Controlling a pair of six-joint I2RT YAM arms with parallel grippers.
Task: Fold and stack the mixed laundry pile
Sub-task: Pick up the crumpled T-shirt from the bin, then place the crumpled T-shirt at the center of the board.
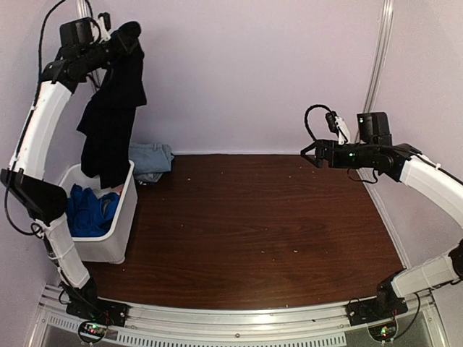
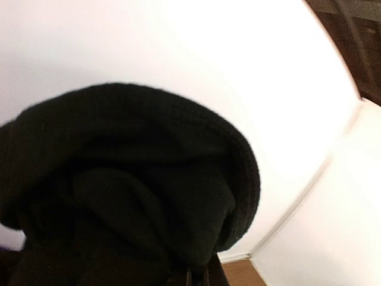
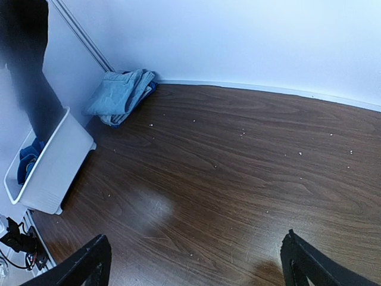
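Black cloth [image 2: 131, 196] crowded the left wrist camera, a dark ribbed bunch right against the lens with only pale wall [image 2: 178, 47] behind it. From where I stood, the left claw [image 1: 124, 37] was raised high in the far left corner, closed on the top of that cloth and mostly buried under it. The garment hung straight down from the grip, its long axis vertical, bunched at the top and wider lower down. Its bottom end dangled at the mouth of the white bin [image 1: 119, 231]. Whether it touched the contents I could not tell.

Bright blue fabric [image 1: 87, 213] lay crumpled inside the bin. Just beyond the bin's far end, against the back wall, sat the light denim pieces [image 1: 150, 160] folded in a low stack on the dark wooden bench [image 1: 253, 231].

Well apart on the right, the right claw [image 1: 309, 152] hovered above the bench with its jaws spread wide, gripping nothing and pointing left toward the bin.
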